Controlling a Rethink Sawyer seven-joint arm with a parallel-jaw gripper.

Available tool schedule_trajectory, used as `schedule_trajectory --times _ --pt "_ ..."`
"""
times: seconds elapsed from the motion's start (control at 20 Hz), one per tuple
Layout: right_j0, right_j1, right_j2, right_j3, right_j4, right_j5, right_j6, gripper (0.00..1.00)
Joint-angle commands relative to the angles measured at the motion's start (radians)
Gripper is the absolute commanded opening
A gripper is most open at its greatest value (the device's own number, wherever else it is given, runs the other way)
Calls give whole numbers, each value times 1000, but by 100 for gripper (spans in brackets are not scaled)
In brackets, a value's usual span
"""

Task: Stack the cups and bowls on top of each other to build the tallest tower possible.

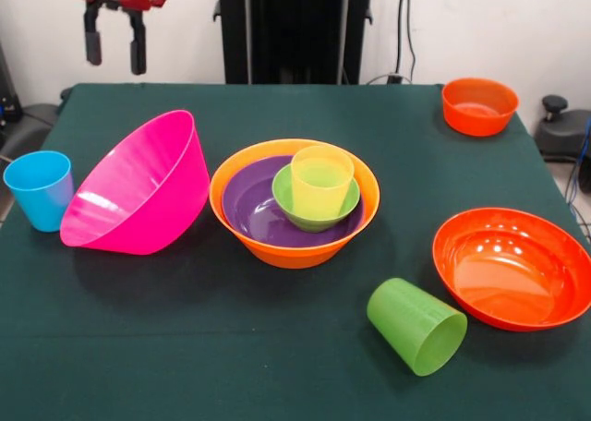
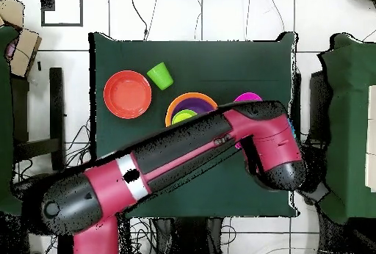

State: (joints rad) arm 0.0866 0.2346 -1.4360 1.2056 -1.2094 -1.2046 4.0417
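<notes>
Tower [image 1: 295,204] near the middle of the desk [image 1: 277,366], upright, long axis vertical: large orange bowl [image 1: 294,246] at the bottom, purple bowl [image 1: 254,209] nested in it, small green bowl [image 1: 314,213] in that, yellow cup [image 1: 321,179] on top, mouth up. Four pieces.

Large pink bowl [image 1: 138,186] just left of the tower, tipped on its side, mouth facing up and left, rim close to the orange bowl's rim. Blue cup [image 1: 39,190] upright just left of the pink bowl.

Green cup [image 1: 417,327] lies on its side in front of and right of the tower, long axis slanted, mouth pointing lower right. Wide shallow red-orange bowl [image 1: 513,266] upright right of the tower, near the green cup. Small orange bowl [image 1: 479,106] upright, well behind and right of the tower at the desk's far corner.

Count visible: five bowls loose or stacked plus one more in the stack makes six; three cups. All glossy plastic, round; cups tapered. Desk covered in dark green cloth.

Gripper [image 1: 114,47] hangs above the desk's back left corner, well apart from the tower, fingers apart, holding nothing.
</notes>
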Motion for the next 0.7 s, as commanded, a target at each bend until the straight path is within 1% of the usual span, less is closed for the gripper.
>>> schedule_trajectory --times 0.05,0.2,0.4,0.65,0.7 --pt "-35 0 235 -193 52 52 -516 100" --pt "-36 -8 253 -194 55 49 -577 100" --pt "-38 -29 272 -186 47 29 -614 100" --pt "-63 -37 291 -209 36 21 -592 100" --pt "-64 -39 296 -210 34 20 -571 100"
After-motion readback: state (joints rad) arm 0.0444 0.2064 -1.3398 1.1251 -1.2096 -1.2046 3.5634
